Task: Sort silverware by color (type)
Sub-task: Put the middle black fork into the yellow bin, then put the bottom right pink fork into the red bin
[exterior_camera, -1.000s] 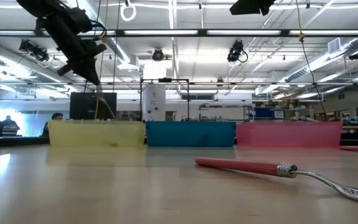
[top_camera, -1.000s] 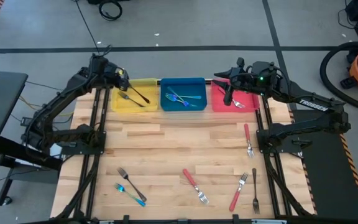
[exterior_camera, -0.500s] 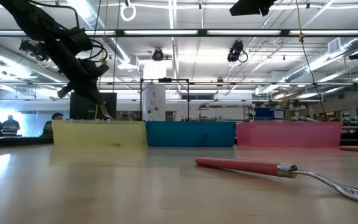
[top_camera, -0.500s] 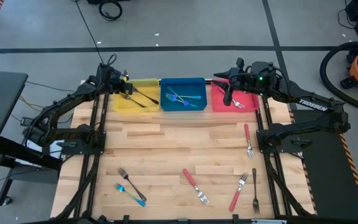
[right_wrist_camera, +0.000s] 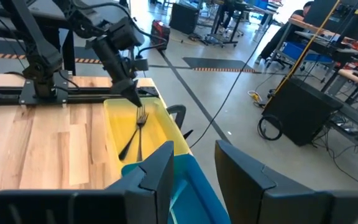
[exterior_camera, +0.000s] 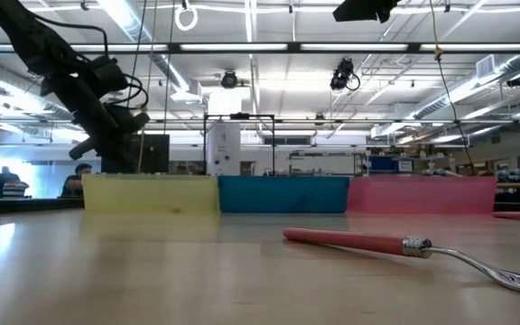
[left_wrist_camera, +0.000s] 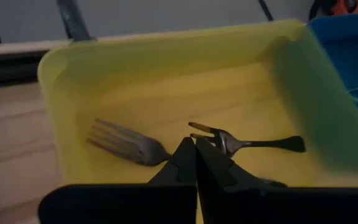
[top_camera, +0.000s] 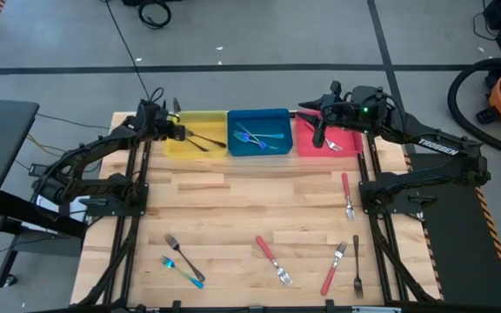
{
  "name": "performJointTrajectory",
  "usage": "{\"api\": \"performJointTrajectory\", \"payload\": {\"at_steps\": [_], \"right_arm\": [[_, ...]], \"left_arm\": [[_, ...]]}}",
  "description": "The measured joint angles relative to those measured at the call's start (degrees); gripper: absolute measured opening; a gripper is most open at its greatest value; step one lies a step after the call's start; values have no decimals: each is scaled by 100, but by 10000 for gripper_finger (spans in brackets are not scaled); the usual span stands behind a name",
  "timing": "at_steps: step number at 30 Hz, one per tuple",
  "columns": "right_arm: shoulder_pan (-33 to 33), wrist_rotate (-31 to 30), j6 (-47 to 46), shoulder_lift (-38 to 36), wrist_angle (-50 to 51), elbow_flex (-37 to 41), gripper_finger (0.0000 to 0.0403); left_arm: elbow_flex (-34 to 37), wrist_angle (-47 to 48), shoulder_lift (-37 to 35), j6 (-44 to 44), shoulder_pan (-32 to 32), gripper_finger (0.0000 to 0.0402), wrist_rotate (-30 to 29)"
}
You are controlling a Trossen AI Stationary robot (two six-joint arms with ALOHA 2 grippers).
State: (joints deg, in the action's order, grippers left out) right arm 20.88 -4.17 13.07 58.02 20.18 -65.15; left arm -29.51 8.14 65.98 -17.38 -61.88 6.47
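Observation:
My left gripper (top_camera: 179, 132) is shut, its fingertips (left_wrist_camera: 185, 155) down inside the yellow bin (top_camera: 209, 120) at the table's far left. Two dark all-metal forks lie flat on that bin's floor, one (left_wrist_camera: 124, 142) on either side (left_wrist_camera: 260, 144) of the fingertips. The blue bin (top_camera: 259, 116) holds blue-handled forks (top_camera: 256, 136). My right gripper (right_wrist_camera: 194, 168) hangs open above the pink bin (top_camera: 348, 141) with nothing between its fingers. More silverware lies loose on the near half of the table: red-handled forks (top_camera: 347, 193), dark forks (top_camera: 181, 252) and a blue-handled one (top_camera: 186, 272). My left gripper reaches slanting down from the table's left, over the yellow bin's left wall (top_camera: 167, 139), its shut fingertips next to one fork's neck (left_wrist_camera: 219, 140). The fingers hide their own tips. Whether they touch a fork, the floor or the wall cannot be told.
The three bins stand side by side along the far edge. A red-handled fork (exterior_camera: 359, 241) lies close to the low camera. The middle of the wooden table (top_camera: 250, 200) holds nothing. Black frame rails (top_camera: 130, 209) run along both sides.
My left gripper has gone down into the yellow bin, staying shut. The yellow bin has slid a little toward the table's right edge, and the blue bin next to it has shifted the same way.

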Motion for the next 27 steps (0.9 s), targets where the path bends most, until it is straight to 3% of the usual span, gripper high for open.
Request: {"api": "performJointTrajectory", "payload": {"at_steps": [4, 15, 27], "right_arm": [[0, 135, -1, 0, 2, 1, 125], [0, 276, 47, 0, 4, 1, 125], [0, 276, -58, 0, 4, 1, 125]], "left_arm": [[-1, 33, 0, 25, -114, 6, -52], [-1, 73, 1, 150, -164, 77, -27], [-1, -55, -2, 389, -116, 87, -8]]}}
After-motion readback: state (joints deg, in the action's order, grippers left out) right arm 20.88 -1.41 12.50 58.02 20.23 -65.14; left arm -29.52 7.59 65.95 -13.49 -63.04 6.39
